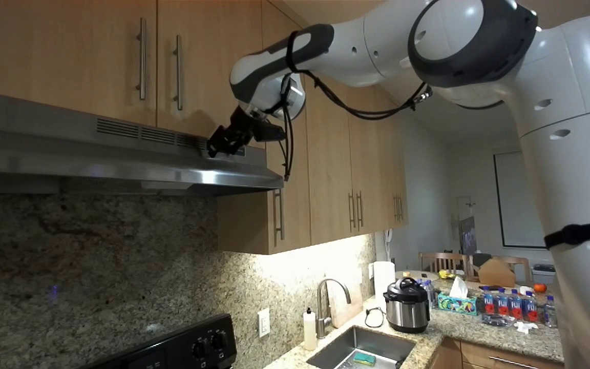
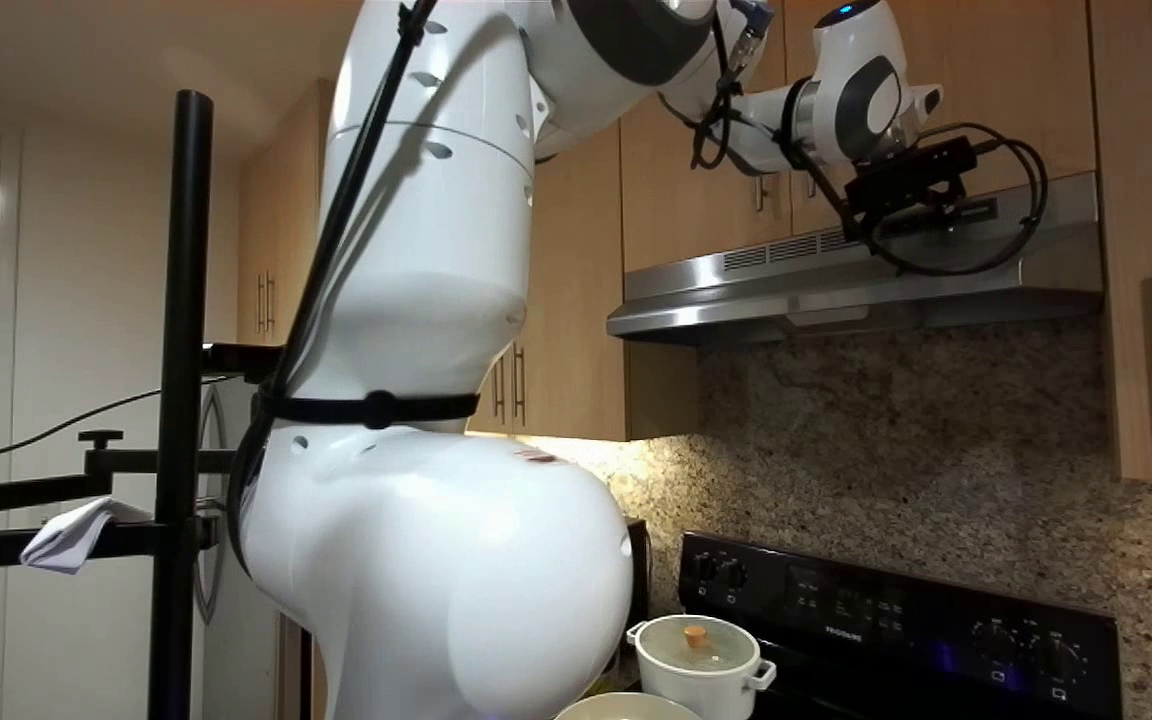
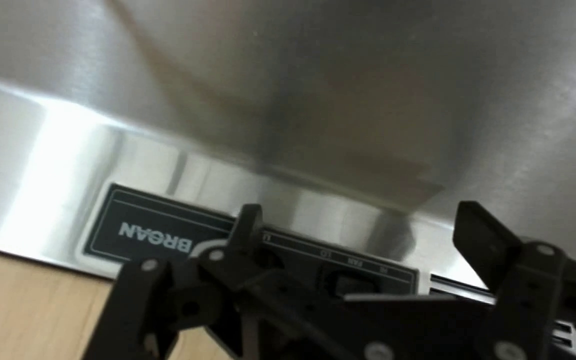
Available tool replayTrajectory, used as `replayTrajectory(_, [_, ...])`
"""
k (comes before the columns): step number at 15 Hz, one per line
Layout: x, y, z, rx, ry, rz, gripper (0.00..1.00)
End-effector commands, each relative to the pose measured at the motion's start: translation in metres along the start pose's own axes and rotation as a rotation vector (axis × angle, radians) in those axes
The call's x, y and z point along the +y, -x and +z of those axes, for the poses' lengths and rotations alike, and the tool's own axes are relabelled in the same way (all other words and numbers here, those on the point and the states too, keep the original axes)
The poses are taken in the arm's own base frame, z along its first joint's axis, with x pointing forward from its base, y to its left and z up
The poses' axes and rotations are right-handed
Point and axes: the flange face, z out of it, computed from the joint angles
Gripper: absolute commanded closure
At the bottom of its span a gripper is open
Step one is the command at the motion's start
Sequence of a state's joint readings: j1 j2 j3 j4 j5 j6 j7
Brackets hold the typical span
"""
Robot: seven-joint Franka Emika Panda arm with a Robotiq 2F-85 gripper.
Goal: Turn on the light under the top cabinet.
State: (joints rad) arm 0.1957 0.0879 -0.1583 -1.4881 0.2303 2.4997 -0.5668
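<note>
The steel range hood (image 1: 95,164) hangs under the top cabinet (image 1: 64,56); it also shows in an exterior view (image 2: 716,285). A pale light lens (image 1: 164,185) on its underside shows no glow. In the wrist view the hood's black control panel (image 3: 163,220) reads BROAN upside down, with a fan rocker switch (image 3: 355,284) marked LO, FAN and HI. My gripper (image 3: 360,222) is open and empty, its fingers in front of the panel. The left finger in this view covers part of the panel, and no light switch can be made out. In an exterior view my gripper (image 1: 219,146) is close to the panel; contact cannot be told.
Vent slots (image 3: 460,287) lie beside the panel. Loose black cables (image 2: 1026,200) hang from the wrist near the hood. Below are the black stove panel (image 2: 896,610) and a white pot (image 2: 701,665). A lit backsplash (image 1: 315,261) shows beneath the farther cabinets.
</note>
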Motion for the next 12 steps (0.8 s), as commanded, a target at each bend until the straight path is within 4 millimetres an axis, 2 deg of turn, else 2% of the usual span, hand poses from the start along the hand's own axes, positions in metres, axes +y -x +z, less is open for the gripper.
replayTrajectory(1, [0.010,-0.012,0.006,-0.001,-0.020,-0.013,0.00])
replayTrajectory(3, [0.006,-0.016,0.007,-0.012,-0.042,-0.028,0.00])
replayTrajectory(6, [0.008,-0.019,0.000,-0.018,-0.055,-0.047,0.00])
replayTrajectory(12, [-0.007,-0.028,-0.007,-0.001,-0.071,-0.102,0.00])
